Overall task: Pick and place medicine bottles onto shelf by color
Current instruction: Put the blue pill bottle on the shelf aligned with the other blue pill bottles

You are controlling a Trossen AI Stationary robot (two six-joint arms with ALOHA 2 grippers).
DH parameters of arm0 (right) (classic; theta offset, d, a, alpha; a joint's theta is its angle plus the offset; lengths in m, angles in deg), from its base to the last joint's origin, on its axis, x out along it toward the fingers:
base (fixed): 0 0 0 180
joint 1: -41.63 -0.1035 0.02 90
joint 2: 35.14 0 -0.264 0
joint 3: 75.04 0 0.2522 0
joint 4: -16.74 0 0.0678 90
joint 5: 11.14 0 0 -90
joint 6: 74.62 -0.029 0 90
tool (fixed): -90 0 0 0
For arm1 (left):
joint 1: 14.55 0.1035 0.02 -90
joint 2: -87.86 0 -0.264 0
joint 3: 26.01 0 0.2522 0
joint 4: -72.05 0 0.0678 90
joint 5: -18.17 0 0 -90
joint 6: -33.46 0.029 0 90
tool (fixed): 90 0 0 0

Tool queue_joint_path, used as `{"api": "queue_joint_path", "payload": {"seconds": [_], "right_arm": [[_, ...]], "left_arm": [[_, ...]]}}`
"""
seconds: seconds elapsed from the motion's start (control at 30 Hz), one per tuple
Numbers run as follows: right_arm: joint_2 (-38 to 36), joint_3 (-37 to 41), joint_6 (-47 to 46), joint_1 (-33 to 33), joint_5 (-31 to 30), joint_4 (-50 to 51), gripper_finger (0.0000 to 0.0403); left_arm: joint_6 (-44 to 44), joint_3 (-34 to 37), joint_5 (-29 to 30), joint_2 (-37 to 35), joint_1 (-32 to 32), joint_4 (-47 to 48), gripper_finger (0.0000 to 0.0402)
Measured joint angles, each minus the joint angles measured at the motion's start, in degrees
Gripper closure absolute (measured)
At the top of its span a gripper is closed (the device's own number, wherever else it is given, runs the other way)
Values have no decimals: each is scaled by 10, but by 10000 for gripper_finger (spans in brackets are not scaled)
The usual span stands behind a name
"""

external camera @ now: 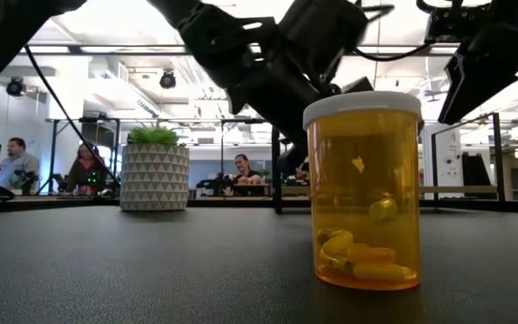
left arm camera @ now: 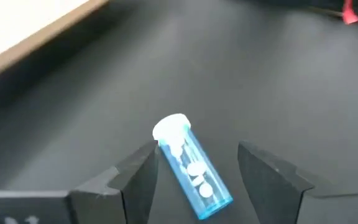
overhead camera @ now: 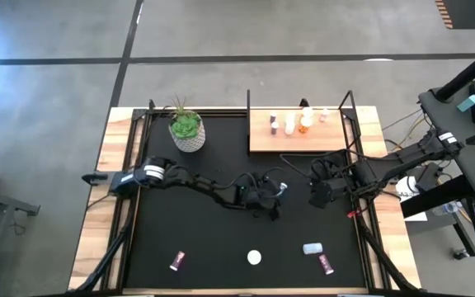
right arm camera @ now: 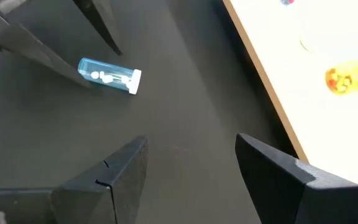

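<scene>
The room is a large open hall with a grey concrete floor (overhead camera: pixel 303 33) crossed by dark lines; in the low view, ceiling lights, black frames and several seated people show far behind the table. The wooden table (overhead camera: pixel 105 206) carries a black mat (overhead camera: pixel 221 231) over most of its top. At the mat's far edge sits the shelf (overhead camera: pixel 303 136), a light-wood board between thin black posts, with a few small bottles (overhead camera: pixel 291 124) standing on it. A white patterned pot with a green plant (overhead camera: pixel 186 130) stands near the far left corner.

The left arm reaches along the mat to its middle, where the left gripper (left arm camera: pixel 197 171) has its jaws apart on either side of a blue bottle (left arm camera: pixel 191 168) lying on its side; the fingers do not clamp it. The right gripper (right arm camera: pixel 191 162) hovers near the shelf's front edge, jaws spread and empty.

Near the mat's front edge lie a dark pink bottle (overhead camera: pixel 176 261), a white-capped bottle (overhead camera: pixel 255 257), a pale blue one (overhead camera: pixel 312 247) and another dark pink one (overhead camera: pixel 326 264). In the low view an orange bottle (external camera: pixel 364 193) of yellow pills stands upright, close to the camera.
</scene>
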Motion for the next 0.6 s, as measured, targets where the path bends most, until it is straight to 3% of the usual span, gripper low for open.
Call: {"api": "queue_joint_path", "payload": {"seconds": [0.33, 0.6], "right_arm": [[0, 0, -2, 0, 0, 1, 170], [0, 0, -4, 0, 0, 1, 177]], "left_arm": [[-46, -16, -1, 28, 7, 36, 203], [-45, -16, -1, 34, 8, 32, 282]]}}
